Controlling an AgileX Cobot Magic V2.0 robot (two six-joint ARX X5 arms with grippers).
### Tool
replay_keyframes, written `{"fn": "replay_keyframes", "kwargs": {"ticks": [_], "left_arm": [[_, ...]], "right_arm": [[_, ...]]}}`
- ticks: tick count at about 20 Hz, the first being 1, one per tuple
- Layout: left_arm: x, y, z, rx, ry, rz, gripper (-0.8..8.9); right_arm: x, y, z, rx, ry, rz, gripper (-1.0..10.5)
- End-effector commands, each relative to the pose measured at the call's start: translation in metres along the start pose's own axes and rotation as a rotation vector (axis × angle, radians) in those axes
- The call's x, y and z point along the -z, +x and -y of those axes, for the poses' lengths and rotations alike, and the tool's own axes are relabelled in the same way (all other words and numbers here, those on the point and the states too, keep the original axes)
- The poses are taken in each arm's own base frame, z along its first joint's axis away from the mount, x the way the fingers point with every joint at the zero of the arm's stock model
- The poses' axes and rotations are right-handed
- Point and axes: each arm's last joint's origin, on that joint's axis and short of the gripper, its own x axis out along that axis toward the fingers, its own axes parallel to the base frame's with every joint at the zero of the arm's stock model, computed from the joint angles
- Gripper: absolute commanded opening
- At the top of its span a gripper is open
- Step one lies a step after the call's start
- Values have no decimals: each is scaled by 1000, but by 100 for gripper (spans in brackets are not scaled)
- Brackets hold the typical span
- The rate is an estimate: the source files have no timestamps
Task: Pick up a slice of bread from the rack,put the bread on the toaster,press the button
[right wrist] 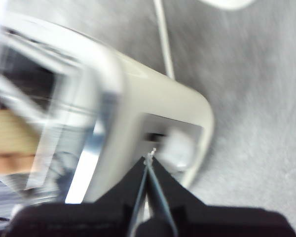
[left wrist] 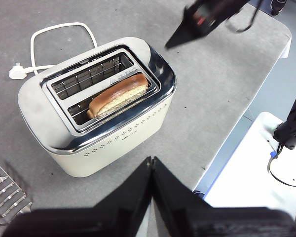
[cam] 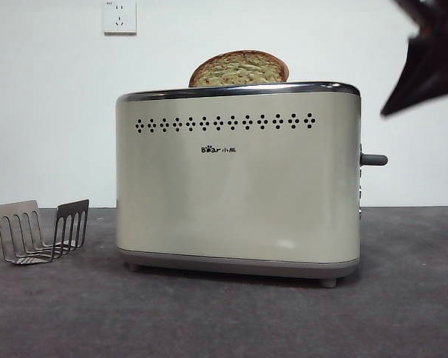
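Observation:
The cream toaster (cam: 239,194) stands mid-table, and the slice of bread (cam: 239,68) sits upright in one slot, its domed top poking above the chrome rim. From above, the bread (left wrist: 119,95) fills the slot nearer the holed side, while the other slot is empty. The grey lever button (cam: 373,159) sticks out of the toaster's narrow right end. My right gripper (cam: 392,107) hangs shut above and to the right of that end, its tip (right wrist: 149,157) over the blurred button (right wrist: 176,145). My left gripper (left wrist: 151,160) is shut, holding nothing, high over the toaster. The empty rack (cam: 41,231) stands left.
A white power cord (left wrist: 59,34) with its plug (left wrist: 17,73) lies on the grey table (left wrist: 212,98) behind the toaster. The table edge runs past the toaster's button end, with a white surface and cables (left wrist: 281,163) beyond it. A wall socket (cam: 119,16) is behind.

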Motion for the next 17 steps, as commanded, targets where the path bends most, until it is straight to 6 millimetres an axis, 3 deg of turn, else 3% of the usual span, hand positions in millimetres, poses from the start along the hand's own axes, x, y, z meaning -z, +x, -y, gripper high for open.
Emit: {"fn": "replay_keyframes", "kwargs": {"ticks": [1, 4, 9, 13, 17], "left_arm": [[1, -1, 0, -1, 0, 4, -4], [1, -1, 0, 0, -2, 4, -4], [0, -1, 0, 3, -31, 3, -4], [0, 1, 0, -1, -31, 0, -4], [-2, 6, 0, -1, -33, -13, -4]], "right_arm": [[-3, -27, -23, -10, -51, 65, -6], [-4, -66, -53, 19, -113, 148, -3], [6, -130, -95, 284, -185, 303, -2], [13, -156, -114, 306, -207, 347, -1], [11, -163, -121, 304, -217, 368, -1]]}}
